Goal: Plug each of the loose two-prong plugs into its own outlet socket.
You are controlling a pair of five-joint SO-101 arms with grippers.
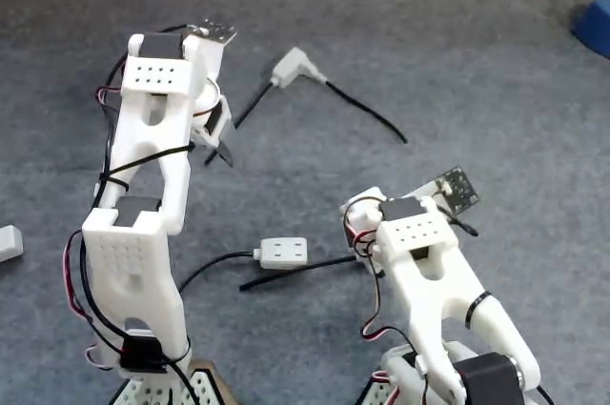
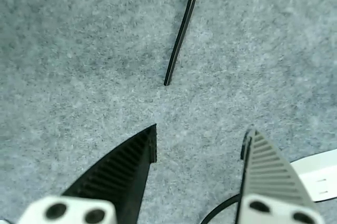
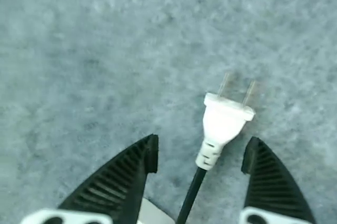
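A white two-prong plug [image 3: 224, 118] lies flat on the grey carpet, prongs pointing away from my right wrist. My right gripper [image 3: 202, 147] is open and straddles its neck and black cable [image 3: 189, 195] without touching it. A white outlet socket [image 1: 284, 253] rests mid-table with its cable running left. Farther back lies a second white plug body [image 1: 295, 67] with black cables on both sides. My left gripper [image 2: 201, 132] hangs open above bare carpet, just short of a loose black cable end [image 2: 167, 80]. In the high view the left gripper [image 1: 218, 135] sits near the back left.
A white block corner [image 2: 316, 174] with a curved black cable [image 2: 218, 211] lies beside my left fingers. A small white piece [image 1: 8, 243] is at the left edge and a blue object [image 1: 596, 29] at the far right. The carpet [image 1: 496, 110] at the right is open.
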